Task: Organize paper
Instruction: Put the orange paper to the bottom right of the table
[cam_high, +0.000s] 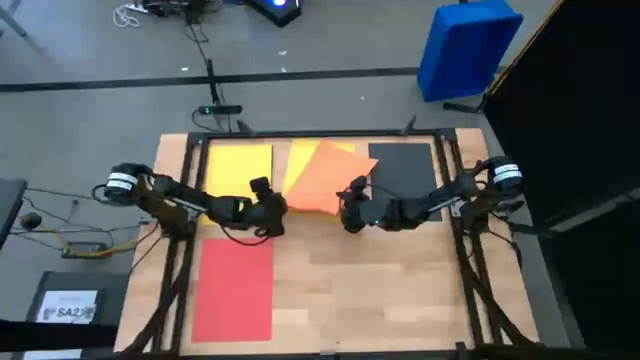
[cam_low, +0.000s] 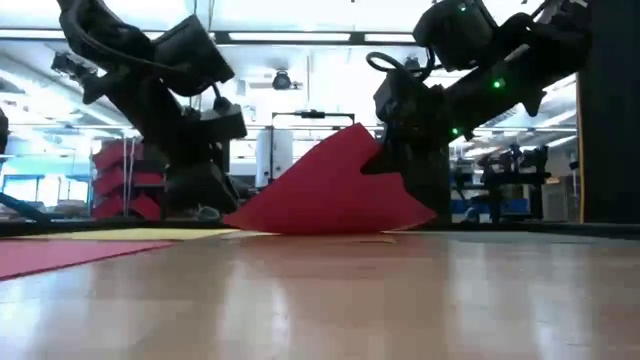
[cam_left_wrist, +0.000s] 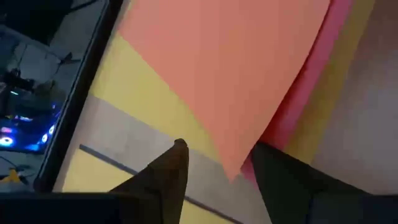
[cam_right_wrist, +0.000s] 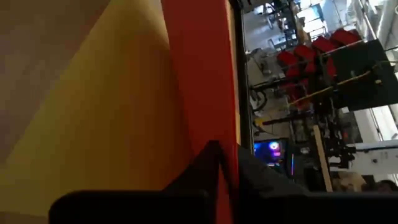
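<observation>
We note the red sheet (cam_high: 235, 288) lying flat at the near left of the wooden table (cam_high: 380, 300), square to the edge, and a yellow sheet (cam_high: 240, 165) flat at the far left; both look already set out in their own places.

The left gripper (cam_high: 268, 212) sits low just right of that yellow sheet, at the orange sheet's near left corner. In its wrist view its fingers (cam_left_wrist: 163, 180) stand apart with the corner of the orange sheet (cam_left_wrist: 230, 81) between them, not pinched; we judge it is posted there to steady or receive that corner.

The orange sheet (cam_high: 325, 180) is skewed across a second yellow sheet (cam_high: 298, 160) at far centre. The right gripper (cam_high: 352, 205) has its fingers clenched on the orange sheet's right edge, and the low view shows that side lifted off the table, tilted like a ramp (cam_low: 325, 195). We take this as peeling it off the yellow one so it can be laid straight.

The dark grey sheet (cam_high: 405, 165) lies flat at the far right, partly under the right arm.

Surface: pale wood planks with a dark frame round the far edge. Beyond it, grey floor, a blue bin (cam_high: 465, 48) at far right, cables, a labelled dark box (cam_high: 68, 305) at near left; the low view shows a bright lab behind
</observation>
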